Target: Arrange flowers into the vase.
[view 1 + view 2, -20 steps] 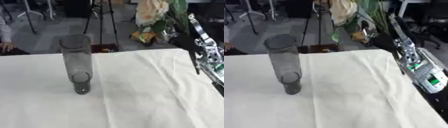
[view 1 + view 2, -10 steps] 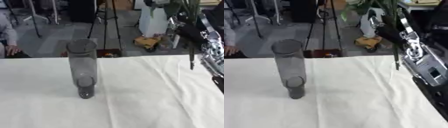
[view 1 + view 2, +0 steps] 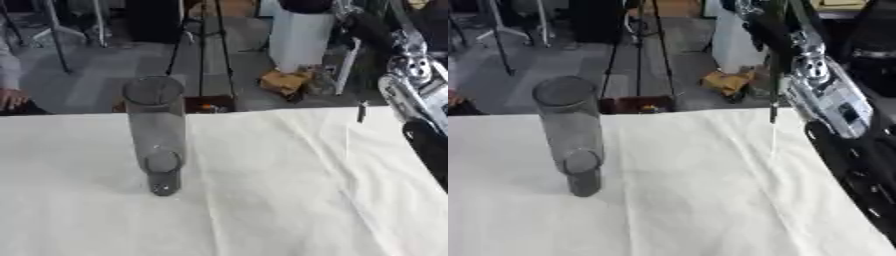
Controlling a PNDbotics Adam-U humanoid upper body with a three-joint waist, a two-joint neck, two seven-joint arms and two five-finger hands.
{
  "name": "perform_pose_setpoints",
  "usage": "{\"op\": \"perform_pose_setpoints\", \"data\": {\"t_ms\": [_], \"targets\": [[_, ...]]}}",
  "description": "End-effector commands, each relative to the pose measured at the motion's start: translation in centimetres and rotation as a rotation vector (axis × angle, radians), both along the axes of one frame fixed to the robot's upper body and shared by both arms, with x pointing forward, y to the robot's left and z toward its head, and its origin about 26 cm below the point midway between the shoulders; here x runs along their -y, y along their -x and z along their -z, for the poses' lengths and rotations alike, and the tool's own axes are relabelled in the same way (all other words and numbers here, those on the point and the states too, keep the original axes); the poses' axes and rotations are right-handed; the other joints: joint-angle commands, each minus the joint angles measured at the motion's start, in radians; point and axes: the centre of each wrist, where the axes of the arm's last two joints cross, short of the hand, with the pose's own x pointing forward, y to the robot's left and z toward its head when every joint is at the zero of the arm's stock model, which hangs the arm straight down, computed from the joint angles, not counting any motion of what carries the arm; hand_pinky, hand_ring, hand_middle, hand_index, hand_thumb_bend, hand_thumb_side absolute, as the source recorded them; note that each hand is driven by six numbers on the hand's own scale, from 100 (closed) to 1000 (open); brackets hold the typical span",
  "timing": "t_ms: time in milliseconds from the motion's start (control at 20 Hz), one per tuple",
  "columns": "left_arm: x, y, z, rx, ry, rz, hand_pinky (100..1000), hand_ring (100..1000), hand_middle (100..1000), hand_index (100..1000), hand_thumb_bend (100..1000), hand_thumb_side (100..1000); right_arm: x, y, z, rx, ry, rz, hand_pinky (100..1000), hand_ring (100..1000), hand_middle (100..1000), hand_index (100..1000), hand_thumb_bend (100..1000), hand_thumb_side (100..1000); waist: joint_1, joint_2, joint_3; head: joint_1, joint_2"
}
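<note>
A robotics lab or studio workspace: black tripod legs [image 3: 204, 47] stand on a grey hard floor [image 3: 96, 85] beyond a table draped in cream cloth [image 3: 280, 190], with a white cylindrical bin [image 3: 300, 37] and scattered gear behind.

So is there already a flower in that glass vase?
No, the vase stands upright on the white cloth with nothing in it.

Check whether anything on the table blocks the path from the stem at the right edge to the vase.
Nothing visible does. Only bare white cloth lies between the stem tip by the right arm and the upright vase, whose mouth is open.
</note>
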Motion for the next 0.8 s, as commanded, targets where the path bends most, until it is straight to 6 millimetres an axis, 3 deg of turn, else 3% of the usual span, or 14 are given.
{"op": "perform_pose_setpoints", "data": {"t_ms": [50,450,800], "targets": [[0.0,0.3,-0.5,0.016,-0.008,0.003,636,918,943,961,100,1000,0.7,0.8,-2.2,0.034,-0.025,0.006,100,1000,100,100,153,319,-0.001,-0.022,0.004,-0.008,0.013],[0.3,0.2,-0.4,0.007,-0.001,0.016,636,920,945,961,100,1000,1.8,0.0,-3.9,-0.006,-0.181,-0.022,100,1000,100,100,136,315,-0.008,-0.029,0.020,-0.026,0.032],[0.7,0.2,-0.5,0.009,0.001,0.041,637,921,945,961,100,1000,1.0,0.1,-5.6,0.076,-0.261,-0.118,100,1000,100,100,114,313,-0.014,-0.033,0.040,-0.046,0.028]]}}
